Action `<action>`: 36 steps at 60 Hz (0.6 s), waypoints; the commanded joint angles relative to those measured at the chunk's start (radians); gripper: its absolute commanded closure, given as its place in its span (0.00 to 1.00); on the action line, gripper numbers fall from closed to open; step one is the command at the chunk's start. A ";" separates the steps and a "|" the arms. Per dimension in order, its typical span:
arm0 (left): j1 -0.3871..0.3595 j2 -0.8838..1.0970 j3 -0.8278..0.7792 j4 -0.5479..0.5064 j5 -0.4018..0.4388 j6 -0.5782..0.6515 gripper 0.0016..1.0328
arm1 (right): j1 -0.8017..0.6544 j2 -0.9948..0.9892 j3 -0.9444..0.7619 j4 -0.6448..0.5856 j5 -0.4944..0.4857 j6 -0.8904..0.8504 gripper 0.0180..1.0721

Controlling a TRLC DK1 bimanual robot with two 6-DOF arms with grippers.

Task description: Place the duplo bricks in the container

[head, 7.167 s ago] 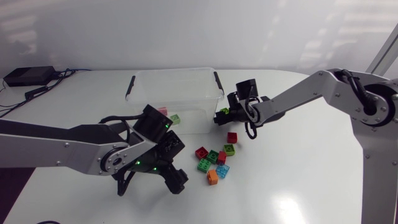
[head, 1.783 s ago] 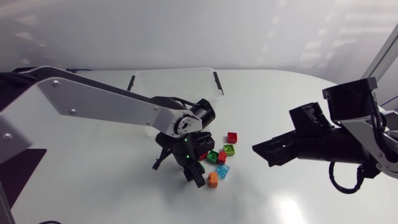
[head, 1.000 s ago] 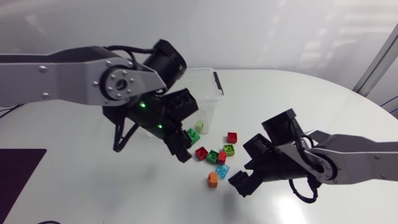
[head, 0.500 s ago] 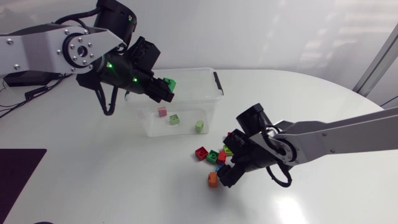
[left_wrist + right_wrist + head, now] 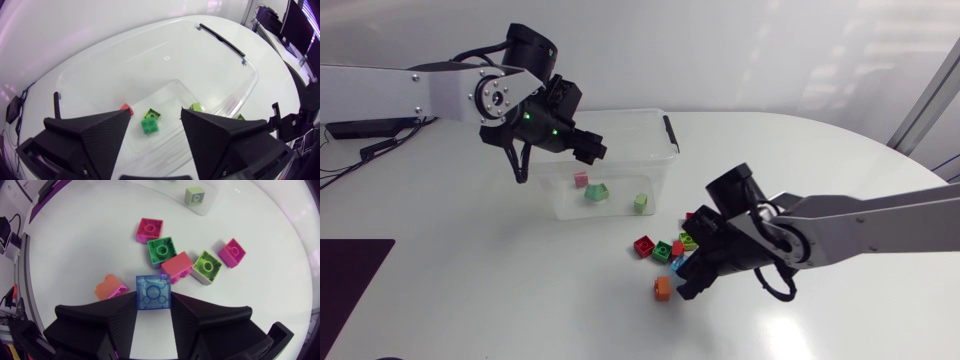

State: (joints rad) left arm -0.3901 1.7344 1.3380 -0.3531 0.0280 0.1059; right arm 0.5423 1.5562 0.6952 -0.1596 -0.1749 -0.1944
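My left gripper (image 5: 588, 149) hangs open over the clear plastic container (image 5: 665, 133). Straight below it a bright green brick (image 5: 149, 125) lies in the container, beside a lime brick (image 5: 153, 114), a pink one (image 5: 125, 107) and a pale green one (image 5: 197, 107). My right gripper (image 5: 154, 300) is down at the table in front of the container, shut on a translucent blue brick (image 5: 154, 287). Just ahead of it lie an orange brick (image 5: 110, 286), a green one (image 5: 162, 250), a coral one (image 5: 177, 266), a lime one (image 5: 207, 266) and two magenta-red ones (image 5: 150, 229).
The container has black handles (image 5: 669, 133) on both short sides. The loose bricks (image 5: 662, 251) cluster between the container and my right arm (image 5: 860, 232). A black box with cables (image 5: 350, 130) sits at the table's far left corner.
My left gripper has opened over the container and the green brick it carried now lies inside. My right gripper has shut on the blue brick.
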 commanded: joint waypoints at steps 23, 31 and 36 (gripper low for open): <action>-0.187 -0.260 -0.161 0.014 -0.019 0.003 0.14 | -0.147 -0.260 0.164 -0.141 -0.014 0.019 0.87; -0.230 -0.283 -0.240 -0.007 -0.019 0.048 0.14 | -0.147 -0.212 0.265 -0.115 -0.012 0.089 0.87; -0.239 -0.292 -0.292 -0.009 -0.019 0.084 0.14 | -0.143 -0.154 0.337 -0.106 -0.012 0.119 0.87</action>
State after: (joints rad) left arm -0.6189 1.4578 1.1091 -0.3466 0.0174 0.1440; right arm 0.3988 1.3403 0.9745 -0.2798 -0.1833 -0.1249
